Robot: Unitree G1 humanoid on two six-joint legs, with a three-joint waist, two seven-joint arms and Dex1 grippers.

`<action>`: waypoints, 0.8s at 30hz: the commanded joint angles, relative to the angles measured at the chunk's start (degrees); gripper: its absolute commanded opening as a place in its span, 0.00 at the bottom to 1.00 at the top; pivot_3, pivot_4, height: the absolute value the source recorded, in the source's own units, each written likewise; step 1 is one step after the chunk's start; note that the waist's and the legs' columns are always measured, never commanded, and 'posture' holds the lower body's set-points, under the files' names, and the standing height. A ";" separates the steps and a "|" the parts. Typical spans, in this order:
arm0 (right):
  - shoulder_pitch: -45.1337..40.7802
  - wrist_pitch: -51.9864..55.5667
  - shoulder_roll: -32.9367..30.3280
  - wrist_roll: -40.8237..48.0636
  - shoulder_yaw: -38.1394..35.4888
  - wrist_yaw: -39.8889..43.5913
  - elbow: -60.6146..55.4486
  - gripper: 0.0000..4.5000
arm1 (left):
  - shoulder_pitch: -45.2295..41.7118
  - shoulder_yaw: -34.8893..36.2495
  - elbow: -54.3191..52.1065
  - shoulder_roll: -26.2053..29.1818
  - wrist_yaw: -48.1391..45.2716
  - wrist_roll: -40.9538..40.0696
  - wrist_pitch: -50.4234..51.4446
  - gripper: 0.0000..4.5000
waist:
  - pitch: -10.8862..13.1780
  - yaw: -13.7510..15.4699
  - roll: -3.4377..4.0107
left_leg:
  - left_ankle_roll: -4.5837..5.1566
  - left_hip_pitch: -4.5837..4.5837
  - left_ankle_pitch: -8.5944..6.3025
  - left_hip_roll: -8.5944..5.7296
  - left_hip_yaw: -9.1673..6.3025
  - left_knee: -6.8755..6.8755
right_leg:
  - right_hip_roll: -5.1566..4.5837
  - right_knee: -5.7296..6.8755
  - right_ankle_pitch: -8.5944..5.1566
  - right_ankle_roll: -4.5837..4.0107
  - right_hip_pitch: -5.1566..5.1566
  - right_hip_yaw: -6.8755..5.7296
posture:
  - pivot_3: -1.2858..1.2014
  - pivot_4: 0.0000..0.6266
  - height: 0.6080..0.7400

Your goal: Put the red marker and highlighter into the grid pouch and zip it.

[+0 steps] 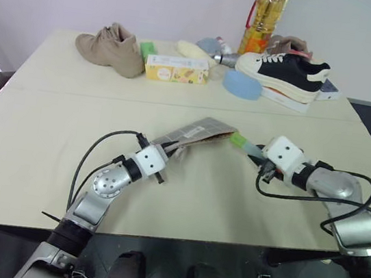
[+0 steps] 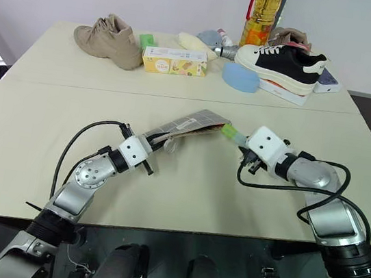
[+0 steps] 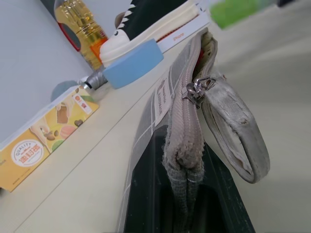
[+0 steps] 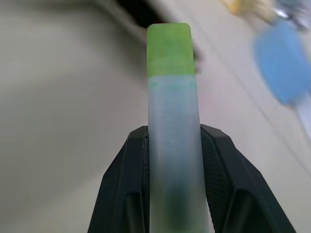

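Observation:
The grid pouch (image 1: pixel 197 132) is lifted off the table, grey with white lines, and my left gripper (image 1: pixel 168 154) is shut on its near end. In the left wrist view the pouch (image 3: pixel 165 97) runs away from the dark fingers (image 3: pixel 146 204), with its zip pull loop (image 3: pixel 238 131) hanging to one side. My right gripper (image 1: pixel 260 158) is shut on the highlighter (image 4: pixel 172 111), a pale mint body with a bright green cap. The highlighter (image 1: pixel 242 143) points its cap at the pouch's far end, very close to it. The red marker is out of view.
Along the far side of the table (image 1: pixel 48 133) stand a beige shoe (image 1: pixel 112 49), a yellow box (image 1: pixel 176 70), a blue oval pad (image 1: pixel 241 85), a black and white sneaker (image 1: pixel 285 69) on a white box, and an oil bottle (image 1: pixel 264 15).

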 commanded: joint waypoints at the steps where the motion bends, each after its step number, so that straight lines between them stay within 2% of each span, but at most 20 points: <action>1: -2.23 0.14 0.05 0.34 -1.06 0.93 -2.48 0.19 | -0.01 0.61 -2.81 -0.17 -0.13 -1.46 -0.74 0.00 | 0.00 -0.02 0.00 | 0.00 0.00 0.00 0.00 0.00 0.01 | 0.00 0.00 0.00 0.00 0.00 0.00 | 0.52 0.24 1.00; 15: -4.36 -2.35 -0.21 -3.72 2.31 3.54 -1.22 0.19 | 1.22 -1.15 -4.85 -0.16 -4.15 -3.77 -1.56 0.00 | 0.00 -0.02 0.00 | 0.00 0.00 0.00 0.01 0.00 0.00 | 0.00 0.00 0.01 -0.01 -0.01 0.00 | 0.52 0.24 1.00; 20: -4.94 -8.91 -3.60 -7.74 5.64 8.21 -4.61 0.19 | 1.33 -1.91 -6.06 0.37 -6.82 -4.58 -1.49 0.00 | 0.00 -0.03 0.00 | 0.00 0.00 0.00 0.01 0.00 -0.01 | 0.00 0.00 0.00 -0.01 -0.03 0.00 | 0.52 0.24 1.00; 24: -6.55 -18.56 -7.46 -14.38 10.28 11.67 -5.17 0.19 | 1.15 -2.33 -6.35 0.65 -8.90 -5.47 -1.09 0.00 | 0.00 -0.06 0.00 | 0.00 0.01 0.00 0.01 0.00 0.01 | 0.00 0.00 0.00 -0.01 -0.02 0.00 | 0.52 0.24 1.00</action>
